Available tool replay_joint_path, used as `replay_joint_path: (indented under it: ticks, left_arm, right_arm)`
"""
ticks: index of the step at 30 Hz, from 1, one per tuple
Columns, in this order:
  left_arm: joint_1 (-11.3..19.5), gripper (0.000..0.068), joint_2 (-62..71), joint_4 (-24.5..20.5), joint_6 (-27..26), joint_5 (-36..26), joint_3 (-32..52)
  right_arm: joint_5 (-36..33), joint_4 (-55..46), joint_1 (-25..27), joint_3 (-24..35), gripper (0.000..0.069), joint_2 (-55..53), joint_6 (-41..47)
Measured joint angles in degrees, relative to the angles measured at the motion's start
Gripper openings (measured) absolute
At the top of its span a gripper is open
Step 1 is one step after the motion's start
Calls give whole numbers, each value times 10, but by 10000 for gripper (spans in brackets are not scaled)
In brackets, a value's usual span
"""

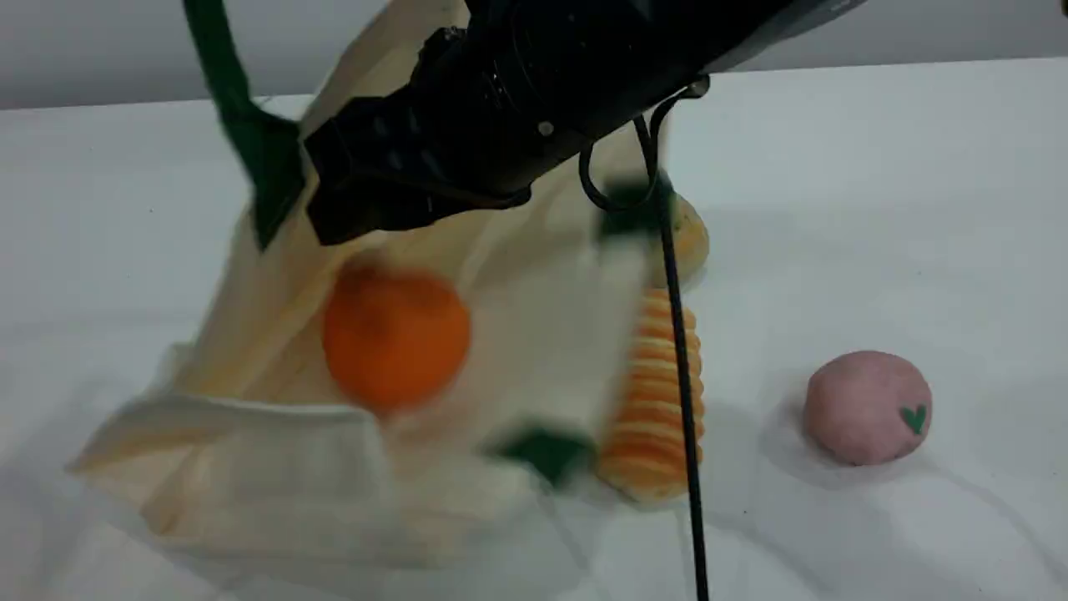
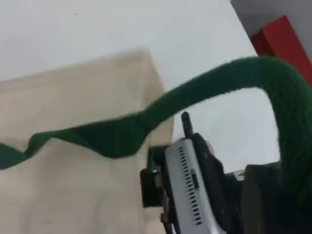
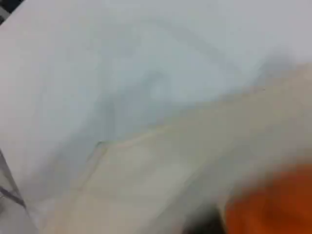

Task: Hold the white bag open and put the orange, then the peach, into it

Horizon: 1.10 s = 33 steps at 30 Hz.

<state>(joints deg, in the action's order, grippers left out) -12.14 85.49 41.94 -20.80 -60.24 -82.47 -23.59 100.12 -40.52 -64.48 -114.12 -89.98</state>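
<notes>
Orange (image 1: 396,338), blurred, in the open mouth of the bag (image 1: 275,467), just under the right gripper (image 1: 334,209) and clear of it; its finger spread cannot be made out. Left gripper (image 2: 161,190) is clenched on the bag's raised green handle (image 2: 219,80). Peach (image 1: 868,406) sits on the table (image 1: 876,209), right of a ridged roll (image 1: 655,392).

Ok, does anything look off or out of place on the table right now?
The orange is a blurred smear just under the right end effector, seemingly falling into the slumped white bag, not resting. The ridged bread roll lies right beside the bag, seemingly touching it. Nothing looks spilled or damaged.
</notes>
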Motion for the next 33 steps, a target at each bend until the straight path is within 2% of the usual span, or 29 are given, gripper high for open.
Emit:
replay_joint_path:
  ticks: [3,5,10,16,19,25,29,33]
  left_arm:
    - [0,62,0,-3,-7,3,0]
    - [0,62,0,-2,-14,3,0]
    - [0,62,0,-11,-15,-2,0]
    - [0,62,0,-14,-21,-2,0]
    - [0,62,0,-14,-26,-2,0]
    - [0,62,0,-14,-28,-4,0]
    - [0,62,0,-13,-28,-6,0]
    - [0,62,0,-13,-28,-6,0]
  right_arm:
    - [5,-1,1,1,556,10,0]
    - [12,-4,6,1,580,23,1]
    - [54,-75,38,35,571,77,3]
    - [73,-188,112,121,565,149,97]
    - [73,-207,161,166,565,179,125]
    - [81,-208,240,255,564,189,126]
    - [119,-207,248,302,563,187,125]
    - [173,-205,247,315,562,186,124]
